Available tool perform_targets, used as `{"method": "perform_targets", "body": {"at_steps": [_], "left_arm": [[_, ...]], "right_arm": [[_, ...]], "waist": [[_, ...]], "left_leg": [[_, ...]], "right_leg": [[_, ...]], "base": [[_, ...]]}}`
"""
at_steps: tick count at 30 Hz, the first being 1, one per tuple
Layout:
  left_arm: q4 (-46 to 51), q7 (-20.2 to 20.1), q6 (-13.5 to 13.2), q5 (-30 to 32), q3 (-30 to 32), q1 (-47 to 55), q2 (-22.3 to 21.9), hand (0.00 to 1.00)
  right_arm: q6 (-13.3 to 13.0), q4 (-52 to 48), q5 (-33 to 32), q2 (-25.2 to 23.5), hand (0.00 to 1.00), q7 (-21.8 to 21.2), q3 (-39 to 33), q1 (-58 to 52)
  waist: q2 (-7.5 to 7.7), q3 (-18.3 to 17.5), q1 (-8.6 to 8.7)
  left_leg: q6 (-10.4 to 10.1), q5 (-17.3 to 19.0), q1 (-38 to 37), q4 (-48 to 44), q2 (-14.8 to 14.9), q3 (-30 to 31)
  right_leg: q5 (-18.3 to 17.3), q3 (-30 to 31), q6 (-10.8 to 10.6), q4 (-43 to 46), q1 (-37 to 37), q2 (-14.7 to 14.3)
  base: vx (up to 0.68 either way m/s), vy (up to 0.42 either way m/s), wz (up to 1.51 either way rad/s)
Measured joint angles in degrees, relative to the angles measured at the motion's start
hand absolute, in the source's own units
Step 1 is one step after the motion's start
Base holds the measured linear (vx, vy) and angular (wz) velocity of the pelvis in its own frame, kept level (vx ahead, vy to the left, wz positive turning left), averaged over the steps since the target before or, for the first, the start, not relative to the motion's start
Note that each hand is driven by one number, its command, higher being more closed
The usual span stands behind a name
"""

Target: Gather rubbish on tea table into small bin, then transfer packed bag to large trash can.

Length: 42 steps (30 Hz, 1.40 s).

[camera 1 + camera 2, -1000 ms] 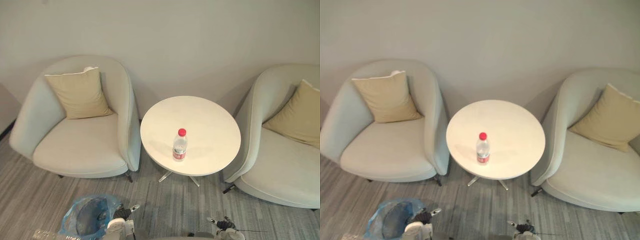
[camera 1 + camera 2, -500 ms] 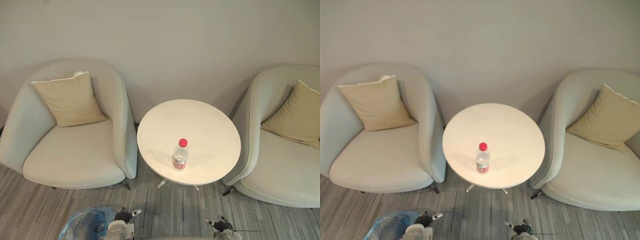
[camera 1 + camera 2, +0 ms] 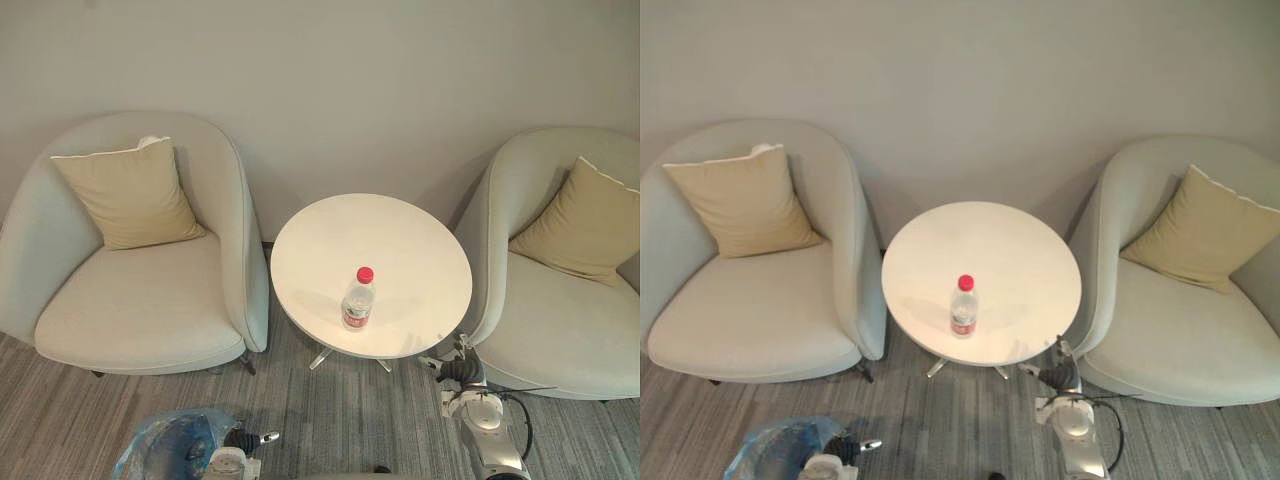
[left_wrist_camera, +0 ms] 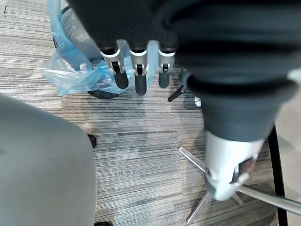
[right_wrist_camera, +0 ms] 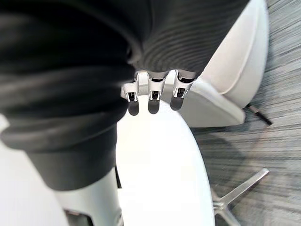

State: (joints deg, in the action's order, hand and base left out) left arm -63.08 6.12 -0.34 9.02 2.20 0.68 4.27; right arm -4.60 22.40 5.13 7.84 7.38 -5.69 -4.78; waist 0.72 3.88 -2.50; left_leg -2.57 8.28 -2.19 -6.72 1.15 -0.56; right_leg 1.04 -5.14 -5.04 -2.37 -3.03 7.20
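Observation:
A clear plastic bottle (image 3: 358, 298) with a red cap and red label stands upright on the round white tea table (image 3: 400, 240), near its front edge. On the carpet at the lower left stands the small bin lined with a blue bag (image 3: 175, 445), whose plastic (image 4: 77, 70) lies just past my left hand's fingers (image 4: 136, 70). My left hand (image 3: 243, 440) hangs low beside the bin with relaxed fingers, holding nothing. My right hand (image 3: 460, 370) is raised at the table's near right edge, open and empty, with its fingers (image 5: 150, 96) over the tabletop (image 5: 160, 155), right of the bottle.
Two pale armchairs flank the table, the left one (image 3: 140, 300) and the right one (image 3: 560, 330), each with a tan cushion. The table's chrome feet (image 3: 325, 355) spread on the grey striped carpet. A plain wall runs behind.
The camera has shifted. My right arm has come up from the bottom edge to the table's near right rim. The left hand stays low by the bin; the bottle has not moved.

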Motion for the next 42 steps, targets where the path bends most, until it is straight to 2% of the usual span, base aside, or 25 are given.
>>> {"method": "perform_targets", "body": {"at_steps": [6, 12, 19, 29, 32, 33, 36, 38, 42], "left_arm": [[0.8, -0.2, -0.2, 0.5, -1.1, 0.0, 0.2, 0.00], [1.9, -0.2, -0.3, 0.5, -1.1, 0.1, 0.2, 0.00], [4.2, -0.1, -0.5, 0.4, -1.1, -0.6, 0.4, 0.00], [5.6, 1.5, -0.6, -1.4, -0.9, -2.4, 0.4, 0.00], [6.0, 1.5, -0.6, -2.2, -0.8, -2.4, 0.6, 0.00], [6.2, 1.5, -0.6, -2.4, -0.7, -2.4, 0.6, 0.00], [6.5, 1.6, -0.6, -2.5, 1.0, -2.4, 0.0, 0.00], [7.1, 2.1, -0.6, -2.5, 1.4, -2.4, -0.6, 0.00], [7.7, 2.7, -0.6, -2.6, 1.4, -2.4, -1.0, 0.00]], "right_arm": [[-0.5, -1.8, 1.7, 4.3, 0.00, -0.5, 3.8, 2.5], [-0.6, -1.8, 1.7, 5.8, 0.00, -0.5, 6.5, 5.3], [-0.6, -1.2, 1.6, 5.8, 0.00, 0.0, 9.4, 11.1], [-0.4, 1.3, 1.0, 4.8, 0.00, 2.9, 10.3, 15.7], [-0.4, 1.2, 0.8, 3.4, 0.00, 3.8, 10.1, 16.2], [-0.4, 1.1, -0.6, 2.5, 1.00, 4.4, 10.1, 16.5], [-0.4, 1.0, -1.8, 0.3, 1.00, 6.3, 8.8, 17.2], [-0.5, 0.8, -3.0, -1.0, 1.00, 7.6, 7.9, 17.4], [-0.4, 0.7, -4.0, -1.5, 1.00, 7.9, 7.7, 17.4]], "waist": [[-0.79, 0.9, 0.00], [-1.62, 1.7, -0.55], [-2.15, 5.4, -1.16], [-3.67, 9.4, -3.83], [-3.68, 10.0, -4.02], [-3.67, 10.0, -4.26], [-3.68, 10.4, -4.56], [-3.68, 10.4, -5.49], [-3.68, 10.4, -6.31]], "left_leg": [[-0.8, -2.1, 0.1, 2.5, -0.1, 3.5], [-0.9, -2.4, 1.3, 2.4, -0.2, 5.9], [-0.9, -2.5, 3.5, 1.4, -0.6, 9.0], [-1.4, -2.8, 8.3, -0.4, -1.1, 13.8], [-1.5, -2.8, 8.6, -0.4, -1.1, 14.5], [-1.6, -2.9, 9.0, -0.4, -1.1, 14.8], [-1.8, -3.0, 9.7, -0.3, -1.1, 15.3], [-1.9, -3.1, 9.9, -0.3, -1.1, 15.5], [-2.0, -3.2, 10.0, -0.3, -1.0, 15.7]], "right_leg": [[0.3, -2.4, 0.1, -0.5, 0.0, -0.1], [0.3, -4.1, 0.2, -0.8, -0.1, -0.2], [0.3, -6.6, 0.2, -0.9, 0.1, -0.2], [-0.7, -10.6, 0.8, 0.4, 2.3, -0.2], [-1.4, -11.5, 0.8, 1.0, 2.4, -0.1], [-1.9, -11.8, 0.8, 1.8, 3.0, -0.1], [-2.4, -12.5, 0.7, 2.3, 3.5, 0.0], [-3.0, -13.1, 0.7, 2.8, 3.6, 0.1], [-3.4, -13.5, 0.6, 3.1, 3.6, 0.1]], "base": [[-0.07, -0.044, 0.23], [0.00, -0.013, 0.15], [0.01, -0.003, 0.19], [-0.01, -0.004, 0.23], [0.01, -0.003, 0.18], [0.01, -0.001, 0.12], [0.02, 0.001, 0.16], [0.03, 0.005, 0.12], [0.02, 0.006, 0.06]]}}
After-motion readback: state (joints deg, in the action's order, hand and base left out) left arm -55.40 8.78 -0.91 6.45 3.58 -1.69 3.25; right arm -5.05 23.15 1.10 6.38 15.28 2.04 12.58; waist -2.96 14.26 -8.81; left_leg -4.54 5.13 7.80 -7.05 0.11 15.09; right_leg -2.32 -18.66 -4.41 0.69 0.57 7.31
